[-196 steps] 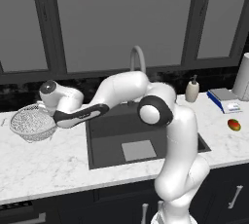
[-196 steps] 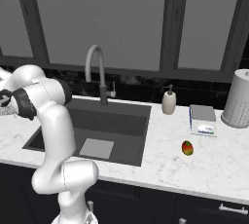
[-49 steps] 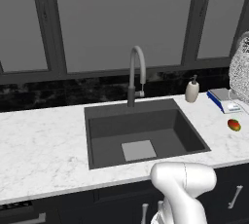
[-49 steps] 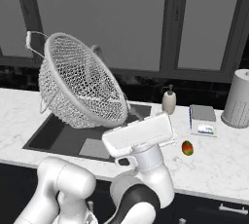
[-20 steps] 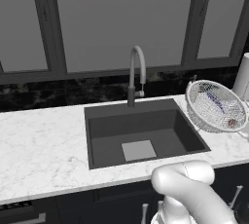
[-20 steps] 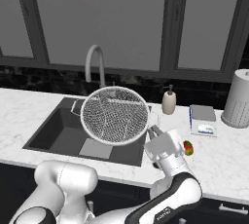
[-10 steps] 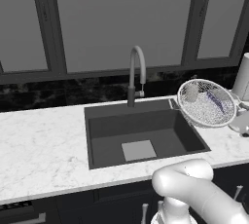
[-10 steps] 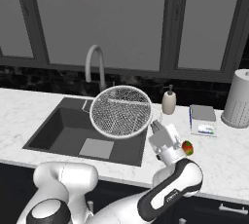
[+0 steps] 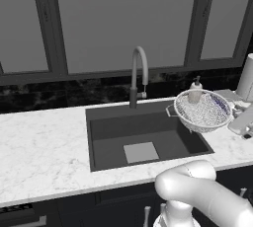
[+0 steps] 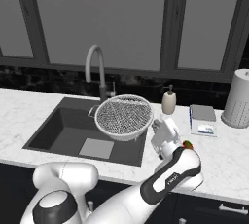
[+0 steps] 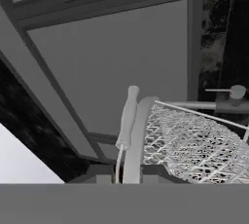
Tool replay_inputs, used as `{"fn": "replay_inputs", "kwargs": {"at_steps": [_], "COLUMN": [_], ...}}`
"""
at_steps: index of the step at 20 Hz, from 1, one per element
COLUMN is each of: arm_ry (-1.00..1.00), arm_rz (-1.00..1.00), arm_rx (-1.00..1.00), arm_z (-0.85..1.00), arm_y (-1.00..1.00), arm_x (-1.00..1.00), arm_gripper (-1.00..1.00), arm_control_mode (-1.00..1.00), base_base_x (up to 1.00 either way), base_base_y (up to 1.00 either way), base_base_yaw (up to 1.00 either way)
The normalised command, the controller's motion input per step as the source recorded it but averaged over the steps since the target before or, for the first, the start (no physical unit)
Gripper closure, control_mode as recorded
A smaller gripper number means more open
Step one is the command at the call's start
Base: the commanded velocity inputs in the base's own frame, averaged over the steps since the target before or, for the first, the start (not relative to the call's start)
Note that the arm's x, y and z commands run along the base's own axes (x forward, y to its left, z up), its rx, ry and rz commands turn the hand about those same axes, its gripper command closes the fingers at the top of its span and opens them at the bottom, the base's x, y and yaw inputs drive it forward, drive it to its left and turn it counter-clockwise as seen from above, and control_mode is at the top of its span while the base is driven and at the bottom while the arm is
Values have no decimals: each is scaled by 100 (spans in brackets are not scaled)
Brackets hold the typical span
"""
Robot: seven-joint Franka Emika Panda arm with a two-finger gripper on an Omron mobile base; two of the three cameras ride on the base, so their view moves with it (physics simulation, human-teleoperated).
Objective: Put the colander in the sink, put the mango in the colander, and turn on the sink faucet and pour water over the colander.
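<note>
White marble counter (image 9: 44,147), left of the basin, bare. Large dark grey rectangular recessed sink (image 9: 106,137) with a lighter grey square at its bottom; the tall grey gooseneck faucet (image 9: 138,75) stands at its far rim.

Round white-silver wire-mesh colander (image 9: 203,110) is in the air over the right end of the sink, rim roughly level in the left base view. The right base view shows it (image 10: 124,116) tipped, its mesh bowl facing the camera, above the sink's right part.

Two-finger gripper (image 10: 158,123) sits at the colander's right rim in the right base view, clenched on the rim. Hand view confirms: the colander's rim and small side handle (image 11: 129,121) run up from between the finger tips.

Right base view alone gives the small red-orange mango (image 10: 187,144), a sliver on the counter behind the arm's elbow. White soap pump bottle (image 10: 168,101), a flat box (image 10: 203,119), and a grey perforated cylinder (image 10: 237,99) stand further right.
</note>
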Motion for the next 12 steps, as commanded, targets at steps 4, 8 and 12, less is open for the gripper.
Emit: {"fn": "replay_inputs", "kwargs": {"at_steps": [4,8,12], "arm_ry": [23,20,11], "arm_rz": [0,0,0], "arm_rx": [5,0,0], "arm_z": [-16,-42,-43], "arm_y": [0,14,30], "arm_x": [33,31,35], "arm_gripper": [100,100,100], "arm_control_mode": [-100,-100,-100], "base_base_x": [0,0,0], "base_base_y": [0,0,0], "base_base_yaw": [0,0,0]}}
